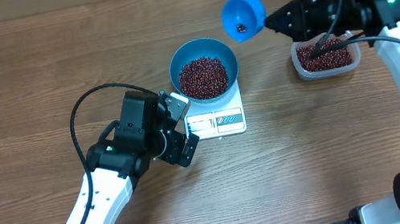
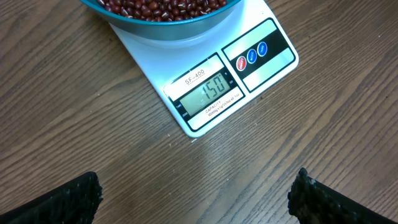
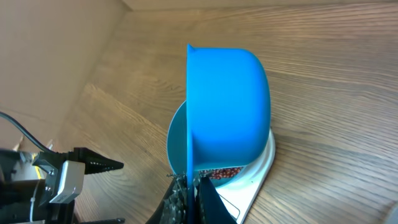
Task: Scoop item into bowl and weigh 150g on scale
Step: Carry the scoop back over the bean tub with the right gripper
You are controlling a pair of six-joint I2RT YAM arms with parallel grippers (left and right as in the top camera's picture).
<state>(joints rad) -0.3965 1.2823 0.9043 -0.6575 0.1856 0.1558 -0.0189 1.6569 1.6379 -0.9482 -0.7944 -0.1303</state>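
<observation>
Beans (image 1: 203,77) sit in the blue bowl (image 1: 224,52) on the scale (image 1: 222,120) near the table (image 1: 16,86) centre, display (image 2: 206,93) showing 150. Right hand (image 1: 270,20) clamps the scoop (image 1: 243,17) toward the far edge. Left hand (image 1: 178,129), fingers apart and empty, hovers beside the scale. A nudge or dropped bean could spoil that reading.

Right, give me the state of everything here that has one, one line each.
White square kitchen scale: switched on, display reads 150.
Glossy blue round bowl: sitting on the scale, part-filled with small red-brown beans.
Small blue handled scoop: lifted, tipped sideways, a few beans inside.
Clear rectangular plastic tub: open, beans inside.
Left claw: open, empty.
Right claw: shut on the scoop's handle.
</observation>
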